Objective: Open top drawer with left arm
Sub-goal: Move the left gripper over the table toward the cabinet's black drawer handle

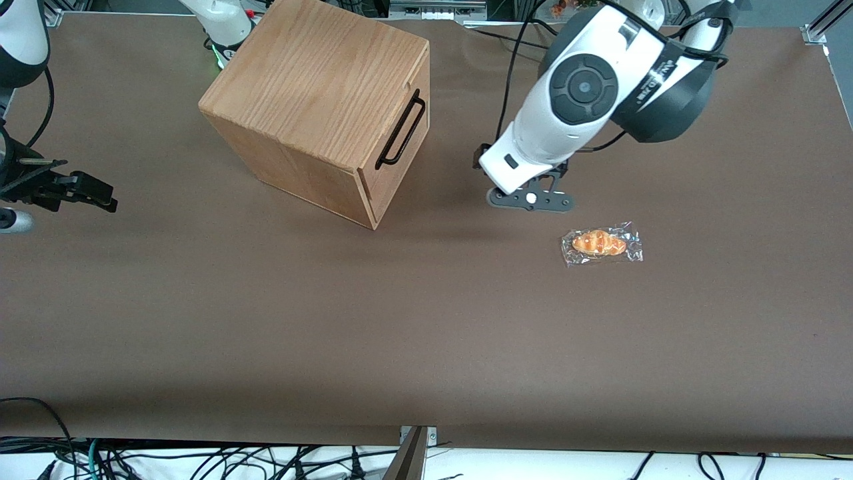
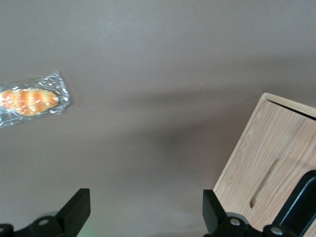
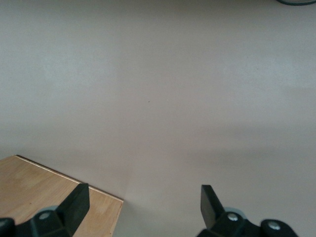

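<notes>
Meanwhile, pincer [image 2: 143,212] hangs spread beside shut top drawer [image 1: 400,143]

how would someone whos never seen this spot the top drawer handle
Find the wooden box on the brown table. The handle is the thin black bar on its drawer front, facing the open gripper. It is the box's only black part.

A robotics lab: brown-covered table [image 1: 266,320], aluminium framing [image 1: 823,23], loose cables [image 1: 200,460].

tool [image 1: 530,198] spread, bare table [image 1: 453,173] to handle [image 1: 401,130], nothing between
</notes>
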{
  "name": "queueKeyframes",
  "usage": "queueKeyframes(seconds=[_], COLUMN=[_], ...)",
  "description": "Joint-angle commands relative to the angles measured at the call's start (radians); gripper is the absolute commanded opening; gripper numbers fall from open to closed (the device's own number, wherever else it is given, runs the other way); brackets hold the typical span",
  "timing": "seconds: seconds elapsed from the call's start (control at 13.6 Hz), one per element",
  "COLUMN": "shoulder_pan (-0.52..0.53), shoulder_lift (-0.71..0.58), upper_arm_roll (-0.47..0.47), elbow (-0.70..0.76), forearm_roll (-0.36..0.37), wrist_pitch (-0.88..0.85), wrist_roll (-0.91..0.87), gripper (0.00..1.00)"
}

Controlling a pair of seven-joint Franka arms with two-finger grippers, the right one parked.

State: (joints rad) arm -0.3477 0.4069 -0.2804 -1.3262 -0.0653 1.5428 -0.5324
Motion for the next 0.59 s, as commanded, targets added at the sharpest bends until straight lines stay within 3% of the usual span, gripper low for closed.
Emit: queueKeyframes(seconds=[0.0, 0.3, 0.52], shoulder_pan=[-0.048, -0.062, -0.085], shoulder_lift=[0.012, 0.047, 0.061], upper_arm_roll=[0.007, 0.007, 0.006], elbow=[-0.001, -0.002, -0.002], forearm_roll=[-0.018, -0.103, -0.11], wrist_pitch=[0.017, 0.063, 0.082], wrist_roll=[-0.004, 0.009, 0.009], gripper=[1.0, 1.0, 1.0])
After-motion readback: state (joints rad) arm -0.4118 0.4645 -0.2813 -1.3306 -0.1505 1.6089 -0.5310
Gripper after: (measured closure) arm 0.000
